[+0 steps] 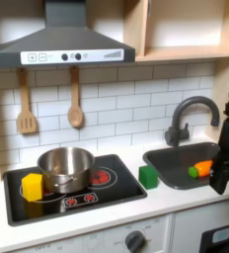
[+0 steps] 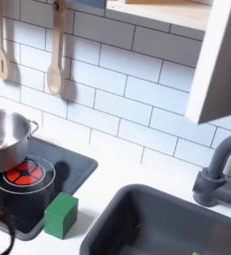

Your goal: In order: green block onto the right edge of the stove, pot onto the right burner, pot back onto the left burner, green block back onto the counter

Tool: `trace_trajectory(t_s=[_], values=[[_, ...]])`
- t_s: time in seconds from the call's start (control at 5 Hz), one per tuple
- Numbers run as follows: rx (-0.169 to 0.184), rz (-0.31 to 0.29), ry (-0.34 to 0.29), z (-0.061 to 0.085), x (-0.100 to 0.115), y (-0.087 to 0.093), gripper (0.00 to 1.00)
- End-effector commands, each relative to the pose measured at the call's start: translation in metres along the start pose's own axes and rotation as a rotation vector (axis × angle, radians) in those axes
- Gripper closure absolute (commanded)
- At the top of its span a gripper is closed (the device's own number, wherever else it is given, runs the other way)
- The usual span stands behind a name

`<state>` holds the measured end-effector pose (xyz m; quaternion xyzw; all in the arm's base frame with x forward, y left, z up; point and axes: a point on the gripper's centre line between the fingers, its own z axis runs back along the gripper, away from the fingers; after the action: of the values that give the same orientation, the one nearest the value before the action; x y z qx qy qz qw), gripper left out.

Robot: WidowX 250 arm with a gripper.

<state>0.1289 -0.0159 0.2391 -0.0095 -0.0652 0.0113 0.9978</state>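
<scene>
Bright, even, warm light; soft shadows; slight blur; glare on pot (image 1: 66,168).
</scene>
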Motion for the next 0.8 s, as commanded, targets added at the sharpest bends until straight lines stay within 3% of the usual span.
trace_trajectory(t_s=[0.0, 0.6], values=[[0.016, 0.021, -0.023, -0.009, 0.027, 0.009, 0.0], [0.029, 0.058, -0.037, -0.025, 0.07, 0.02, 0.0]])
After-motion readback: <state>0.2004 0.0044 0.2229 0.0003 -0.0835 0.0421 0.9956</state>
